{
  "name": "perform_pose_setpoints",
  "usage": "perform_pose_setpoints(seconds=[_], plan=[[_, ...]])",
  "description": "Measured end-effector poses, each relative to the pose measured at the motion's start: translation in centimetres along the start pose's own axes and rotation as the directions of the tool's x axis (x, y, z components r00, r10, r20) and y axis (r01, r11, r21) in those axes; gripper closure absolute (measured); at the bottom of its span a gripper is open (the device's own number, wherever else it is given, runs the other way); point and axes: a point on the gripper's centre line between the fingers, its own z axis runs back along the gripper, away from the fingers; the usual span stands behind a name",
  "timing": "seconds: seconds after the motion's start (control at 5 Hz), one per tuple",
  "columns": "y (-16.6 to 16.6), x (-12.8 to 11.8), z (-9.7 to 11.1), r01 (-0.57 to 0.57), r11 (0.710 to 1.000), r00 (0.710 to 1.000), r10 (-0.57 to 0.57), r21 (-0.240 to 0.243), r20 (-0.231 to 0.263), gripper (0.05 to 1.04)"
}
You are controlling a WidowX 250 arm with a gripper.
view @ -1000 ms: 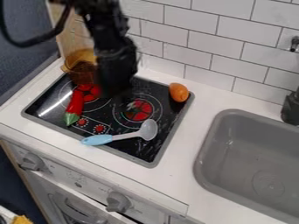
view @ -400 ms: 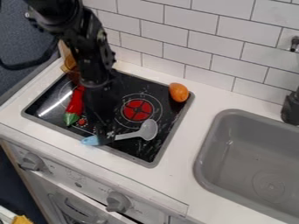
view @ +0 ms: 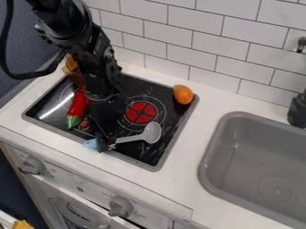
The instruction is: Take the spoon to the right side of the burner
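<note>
At the far left, a yellow item point(view: 23, 224) was seen low in the corner, well apart from the pincer point(view: 105, 144). A grey knob point(view: 33, 165) was set in the white front panel point(view: 74, 179), to the left of the pincer and lower in the view. An amber, see-through container point(view: 72, 70) was partly covered by the arm point(view: 92, 58), up and to the left of the pincer. Below it, a red pepper with a green end point(view: 76, 109) was laid on the black cooktop point(view: 140, 154), also up and left of the pincer.

The spoon point(view: 133, 138) was crossed by the pincer at its blue handle, the handle's end being seen just to the left and the grey bowl to the right, over the cooktop. Whether the pincer was parted or closed on the handle could not be told. A second knob point(view: 121, 206) was placed below the pincer. The red burner point(view: 141, 112) was seen up and right of it, and farther right an orange, rounded item point(view: 183, 95) was set at the cooktop's edge. Well to the right, a grey sink point(view: 245, 117) was sunk into the white worktop point(view: 185, 161).
</note>
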Motion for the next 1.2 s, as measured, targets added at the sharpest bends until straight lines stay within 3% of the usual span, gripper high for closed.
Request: perform_pose_setpoints(seconds=[0.2,0.6,0.8,1.0,1.2], plan=[[-0.7,0.4,-0.1,0.02,1.0,1.0,-0.02,0.007,-0.001,0.713],[-1.1,0.7,-0.1,0.028,0.999,1.0,-0.028,0.015,-0.004,0.76],[-3.1,1.0,0.4,0.038,0.998,0.999,-0.038,-0.041,0.003,0.76],[-3.9,1.4,2.7,0.04,0.998,0.998,-0.037,-0.056,0.058,0.76],[-4.4,1.4,4.7,-0.086,0.993,0.991,0.093,-0.084,0.091,0.76]])
